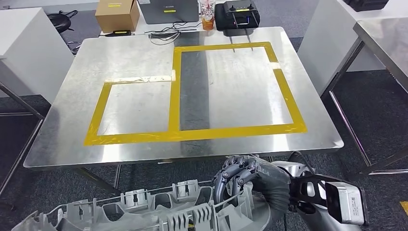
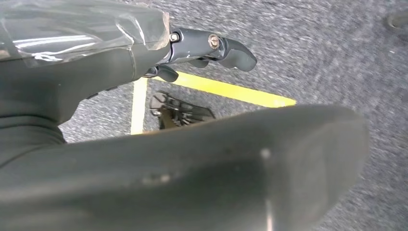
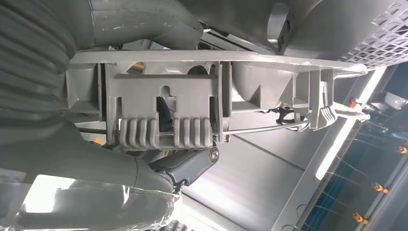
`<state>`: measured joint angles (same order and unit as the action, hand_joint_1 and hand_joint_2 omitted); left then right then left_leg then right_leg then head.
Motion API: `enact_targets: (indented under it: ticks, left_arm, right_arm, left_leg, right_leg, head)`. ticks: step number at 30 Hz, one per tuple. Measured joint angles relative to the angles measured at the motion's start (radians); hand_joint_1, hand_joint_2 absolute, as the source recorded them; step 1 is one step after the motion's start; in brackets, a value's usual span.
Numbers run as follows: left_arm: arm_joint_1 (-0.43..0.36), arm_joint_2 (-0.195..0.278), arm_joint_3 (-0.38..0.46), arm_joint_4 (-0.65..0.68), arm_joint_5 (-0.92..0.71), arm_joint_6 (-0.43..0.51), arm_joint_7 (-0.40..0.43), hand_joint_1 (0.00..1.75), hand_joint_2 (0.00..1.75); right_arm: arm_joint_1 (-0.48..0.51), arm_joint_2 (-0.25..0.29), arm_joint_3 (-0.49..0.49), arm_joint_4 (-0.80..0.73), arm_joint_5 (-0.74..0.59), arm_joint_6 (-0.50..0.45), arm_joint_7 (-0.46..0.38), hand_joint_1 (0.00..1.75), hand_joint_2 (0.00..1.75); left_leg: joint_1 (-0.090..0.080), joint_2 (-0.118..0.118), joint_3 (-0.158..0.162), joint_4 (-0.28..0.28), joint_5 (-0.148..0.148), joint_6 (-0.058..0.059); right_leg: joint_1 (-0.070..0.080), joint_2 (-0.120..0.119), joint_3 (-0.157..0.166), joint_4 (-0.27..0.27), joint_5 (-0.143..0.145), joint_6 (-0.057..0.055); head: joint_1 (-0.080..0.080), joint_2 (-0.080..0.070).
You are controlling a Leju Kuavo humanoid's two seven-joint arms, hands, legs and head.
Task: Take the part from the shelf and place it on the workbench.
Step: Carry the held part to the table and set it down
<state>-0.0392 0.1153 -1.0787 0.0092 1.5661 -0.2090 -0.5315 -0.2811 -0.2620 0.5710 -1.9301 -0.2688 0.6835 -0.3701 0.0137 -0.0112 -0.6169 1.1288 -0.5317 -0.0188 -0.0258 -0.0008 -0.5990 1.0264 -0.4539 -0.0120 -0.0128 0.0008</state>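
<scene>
The right hand [image 1: 250, 180] has its dark fingers [image 1: 235, 174] curled over the top edge of the grey ribbed part [image 1: 159, 207], clamped on its right end. The part lies crosswise, its long axis roughly parallel to the table's [image 1: 62, 125] near edge, below and short of that edge. The taped yellow frame [image 1: 192, 134] lies forward of it. The left hand [image 2: 211, 48] points at the floor, fingers apart, holding nothing.

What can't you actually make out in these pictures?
- The grey part: head view, its lower side cut off by the picture's edge.
- Left hand: left wrist view, mostly hidden behind a blurred dark shape.
- Right hand: head view, fingers curl over the part; grip underneath hidden.
</scene>
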Motion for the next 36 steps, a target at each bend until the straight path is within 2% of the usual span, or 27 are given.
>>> enact_targets:
  ticks: [2,3,4,5,7,8,9,11,13,14,15,17,18,19,20,22,23,24,25,26,28,29,31,33,34,35,36]
  left_arm:
    - [0.001,0.000,0.000,0.000,0.000,0.001,0.000,0.00,0.00]
    - [0.002,0.000,-0.001,0.000,0.000,0.002,0.000,0.00,0.00]
    - [0.002,0.000,-0.001,0.000,0.000,0.002,0.000,0.00,0.00]
    - [0.002,0.000,-0.001,0.000,0.000,0.003,0.000,0.00,0.00]
    - [0.002,0.002,-0.001,0.000,0.000,0.004,-0.001,0.00,0.00]
    - [0.001,0.003,-0.001,0.000,0.000,0.004,-0.002,0.00,0.00]
    - [0.001,0.004,-0.001,0.000,0.000,0.005,-0.003,0.00,0.00]
    - [0.000,0.006,-0.002,0.000,0.000,0.005,-0.005,0.00,0.00]
    - [0.001,0.006,-0.002,0.000,0.000,0.004,-0.008,0.00,0.00]
    - [0.001,0.006,-0.002,0.000,0.000,0.003,-0.009,0.00,0.00]
    - [0.000,0.005,-0.003,0.000,0.000,0.002,-0.010,0.00,0.00]
    - [-0.002,0.003,-0.004,0.000,0.000,0.000,-0.010,0.00,0.00]
    - [-0.003,0.002,-0.004,0.000,0.000,0.000,-0.010,0.00,0.00]
    - [-0.002,0.001,-0.005,0.000,0.000,0.000,-0.010,0.00,0.00]
    - [-0.002,0.000,-0.006,0.000,0.000,0.000,-0.010,0.00,0.00]
    - [-0.002,-0.002,-0.008,0.000,0.000,0.000,-0.010,0.00,0.00]
    - [-0.003,-0.002,-0.010,0.000,0.000,0.000,-0.010,0.00,0.00]
    - [-0.003,-0.002,-0.011,0.000,0.000,0.000,-0.010,0.00,0.00]
    - [-0.002,-0.002,-0.012,0.000,0.000,0.000,-0.010,0.00,0.00]
    - [-0.002,-0.002,-0.013,0.000,0.000,0.000,-0.010,0.00,0.00]
    - [-0.002,-0.002,-0.014,0.000,0.000,0.000,-0.010,0.00,0.00]
    - [-0.003,-0.002,-0.014,0.000,0.000,0.000,-0.010,0.00,0.00]
    - [-0.003,-0.001,-0.014,0.000,0.000,0.000,-0.011,0.00,0.00]
    - [-0.002,-0.001,-0.015,0.000,0.000,0.000,-0.011,0.00,0.00]
    - [-0.001,-0.001,-0.015,0.000,0.000,0.000,-0.011,0.00,0.00]
    - [-0.001,-0.001,-0.015,0.000,0.000,0.000,-0.011,0.00,0.00]
    - [-0.001,-0.001,-0.015,0.000,0.000,0.000,-0.012,0.00,0.00]
  right_arm:
    - [0.001,0.000,0.000,0.000,0.000,0.000,0.000,1.50,1.75]
    - [0.001,0.000,0.000,0.000,0.000,0.000,0.000,1.50,1.75]
    - [0.001,0.000,0.000,0.000,0.000,0.000,0.000,1.50,1.75]
    - [0.001,0.000,0.000,0.000,0.000,0.000,0.000,1.50,1.75]
    - [0.001,0.001,0.000,0.000,0.000,0.000,0.000,1.50,1.75]
    - [0.001,0.002,0.000,0.000,0.000,-0.001,0.000,1.50,1.75]
    - [0.001,0.002,-0.001,0.000,0.000,-0.001,0.001,1.50,1.75]
    - [0.001,0.003,-0.001,0.000,0.001,-0.001,0.001,1.50,1.75]
    - [0.001,0.003,-0.002,-0.002,0.001,-0.001,0.001,1.50,1.75]
    - [0.000,0.003,-0.002,-0.003,0.000,-0.001,0.001,1.50,1.75]
    - [0.001,0.003,-0.003,-0.003,0.000,-0.001,0.001,1.50,1.75]
    - [0.004,0.003,-0.003,-0.004,0.000,-0.001,0.001,1.50,1.75]
    - [0.006,0.002,-0.003,-0.004,0.000,-0.001,0.001,1.50,1.75]
    - [0.008,0.002,-0.003,-0.004,0.000,-0.001,0.002,1.50,1.75]
    - [0.010,0.001,-0.003,-0.004,0.000,-0.001,0.002,1.50,1.75]
    - [0.010,0.000,-0.003,-0.004,0.000,-0.001,0.002,1.50,1.75]
    - [0.010,0.000,-0.002,-0.004,0.000,-0.001,0.002,1.50,1.75]
    - [0.011,0.000,-0.002,-0.004,0.000,-0.001,0.002,1.50,1.75]
    - [0.011,0.000,-0.002,-0.005,0.000,-0.001,0.002,1.50,1.75]
    - [0.012,0.000,-0.002,-0.005,0.000,-0.001,0.002,1.50,1.75]
    - [0.011,0.000,-0.003,-0.007,0.000,-0.001,0.002,1.50,1.75]
    - [0.011,0.000,-0.003,-0.008,0.000,-0.001,0.002,1.50,1.75]
    - [0.011,0.000,-0.002,-0.009,0.000,-0.001,0.002,1.50,1.75]
    - [0.012,0.001,-0.002,-0.009,0.000,-0.001,0.002,1.50,1.75]
    - [0.012,0.001,-0.002,-0.009,0.000,-0.001,0.002,1.50,1.75]
    - [0.012,0.001,-0.002,-0.009,0.000,-0.001,0.002,1.50,1.75]
    - [0.012,0.001,-0.002,-0.009,0.002,-0.002,0.002,1.50,1.75]
  left_leg:
    - [0.000,0.004,-0.082,0.136,-0.044,-0.005]
    - [0.000,0.005,-0.115,0.177,-0.047,-0.006]
    - [0.000,0.005,-0.130,0.181,-0.029,-0.004]
    - [-0.001,0.005,-0.125,0.145,0.008,0.001]
    - [-0.007,0.007,-0.075,0.008,0.095,0.018]
    - [-0.012,0.008,-0.051,-0.049,0.120,0.027]
    - [-0.017,0.010,-0.037,-0.083,0.132,0.034]
    - [-0.022,0.010,-0.031,-0.100,0.127,0.041]
    - [-0.018,0.009,-0.018,-0.117,0.129,0.048]
    - [-0.014,0.008,-0.010,-0.127,0.130,0.051]
    - [-0.011,0.007,-0.003,-0.135,0.130,0.055]
    - [-0.012,0.006,0.002,-0.136,0.125,0.061]
    - [-0.012,0.005,0.004,-0.136,0.122,0.061]
    - [-0.011,0.003,0.008,-0.135,0.118,0.060]
    - [-0.010,0.001,0.012,-0.134,0.114,0.057]
    - [-0.008,-0.003,0.022,-0.125,0.100,0.047]
    - [-0.008,-0.005,0.024,-0.118,0.092,0.040]
    - [-0.009,-0.006,0.024,-0.112,0.085,0.033]
    - [-0.010,-0.007,0.024,-0.108,0.081,0.028]
    - [-0.009,-0.007,0.024,-0.107,0.079,0.024]
    - [-0.004,-0.005,0.020,-0.099,0.071,0.016]
    - [-0.002,-0.003,0.011,-0.077,0.058,0.010]
    - [0.000,0.002,-0.039,0.028,0.012,0.001]
    - [0.000,0.004,-0.113,0.157,-0.029,-0.003]
    - [0.000,0.005,-0.135,0.185,-0.026,-0.002]
    - [0.000,0.005,-0.137,0.171,-0.004,0.000]
    - [-0.001,0.005,-0.118,0.120,0.033,0.006]
  right_leg:
    - [0.004,0.000,0.011,0.000,-0.008,-0.006]
    - [0.006,0.000,0.016,0.001,-0.012,-0.007]
    - [0.008,0.001,0.023,0.001,-0.017,-0.008]
    - [0.009,0.001,0.031,0.000,-0.023,-0.008]
    - [0.013,0.002,0.047,0.000,-0.036,-0.005]
    - [0.015,0.003,0.050,-0.001,-0.041,-0.003]
    - [0.016,0.003,0.051,-0.001,-0.045,0.001]
    - [0.017,0.001,0.049,-0.005,-0.049,0.009]
    - [0.016,0.000,0.047,0.003,-0.056,0.017]
    - [0.017,0.000,0.035,0.027,-0.067,0.017]
    - [0.017,0.000,0.009,0.074,-0.085,0.016]
    - [0.016,0.000,-0.071,0.207,-0.128,0.015]
    - [0.015,0.000,-0.106,0.257,-0.138,0.019]
    - [0.013,0.000,-0.124,0.272,-0.131,0.027]
    - [0.009,0.000,-0.119,0.245,-0.107,0.038]
    - [0.001,0.000,-0.065,0.111,-0.037,0.059]
    - [-0.001,0.000,-0.038,0.053,-0.012,0.059]
    - [-0.001,0.001,-0.021,0.017,0.001,0.053]
    - [0.002,0.002,-0.015,0.006,0.002,0.042]
    - [0.005,0.003,-0.013,0.005,0.002,0.031]
    - [0.004,0.003,-0.009,0.004,0.000,0.017]
    - [0.002,0.003,-0.005,0.003,-0.002,0.011]
    - [0.001,0.002,0.004,0.003,-0.007,0.002]
    - [0.004,0.002,0.009,0.003,-0.012,-0.003]
    - [0.005,0.002,0.013,0.003,-0.015,-0.005]
    - [0.007,0.003,0.017,0.003,-0.017,-0.005]
    - [0.008,0.003,0.022,0.003,-0.020,-0.005]
  head:
    - [-0.001,0.000]
    - [-0.001,0.000]
    - [-0.001,0.000]
    - [-0.001,0.000]
    - [-0.001,0.000]
    - [0.000,0.000]
    - [0.000,0.000]
    - [-0.001,0.000]
    - [0.000,0.000]
    - [0.001,0.000]
    - [0.002,0.000]
    - [0.003,0.000]
    - [0.003,0.000]
    - [0.002,0.000]
    - [0.003,0.000]
    - [0.003,0.000]
    - [0.003,0.000]
    - [0.003,0.000]
    - [0.003,0.000]
    - [0.003,0.000]
    - [0.002,0.000]
    - [0.001,0.000]
    - [-0.001,0.000]
    - [-0.001,0.000]
    - [-0.001,0.000]
    - [-0.002,0.000]
    - [-0.001,0.000]
